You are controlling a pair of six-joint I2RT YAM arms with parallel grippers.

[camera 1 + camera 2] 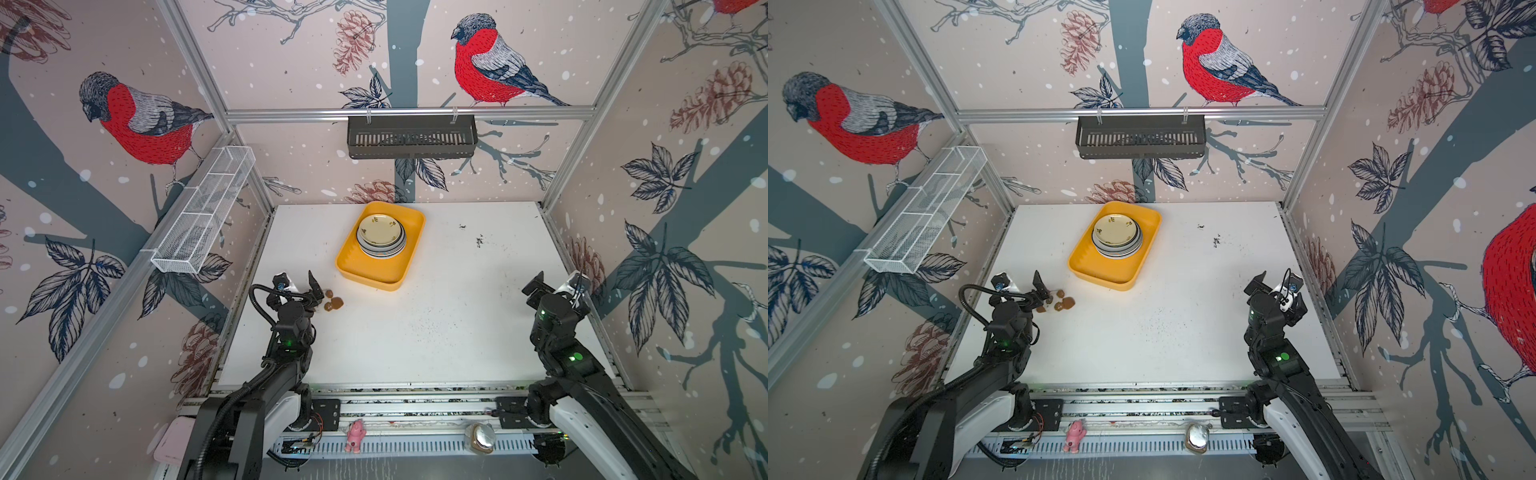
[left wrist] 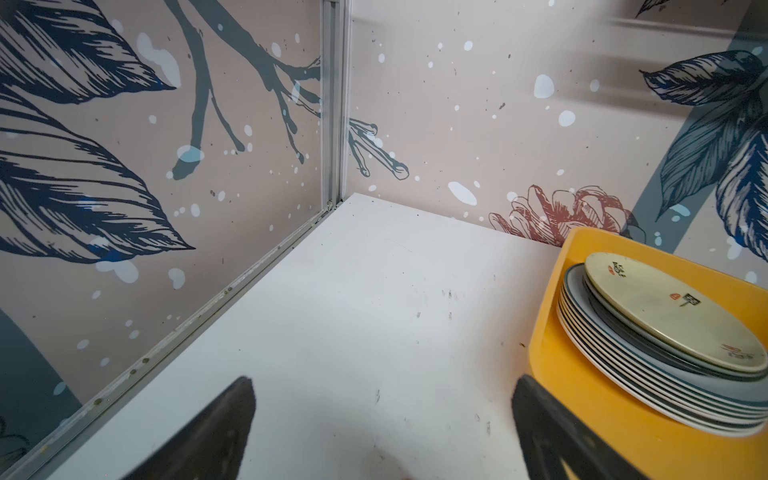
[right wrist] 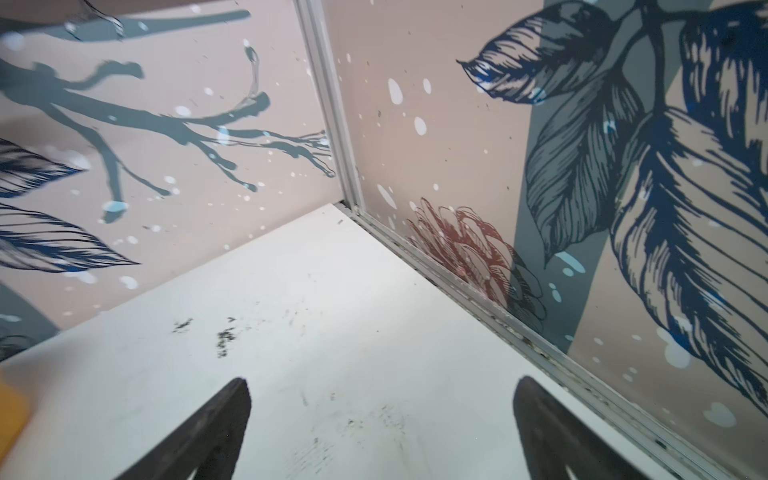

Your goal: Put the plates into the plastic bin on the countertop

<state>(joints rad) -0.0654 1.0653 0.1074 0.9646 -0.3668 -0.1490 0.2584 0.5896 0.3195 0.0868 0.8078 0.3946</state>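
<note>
All plates lie flat in slanted plastic bin.

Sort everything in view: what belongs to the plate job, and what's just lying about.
Job: plates, stacked in the plastic bin; countertop.
Lying about: flat brown spots; black wall basket; white mesh rack; pink figurine.

2 dark tapered jaws each on left gripper, right gripper. Black left arm, right arm: white shells, green LEDs.
</note>
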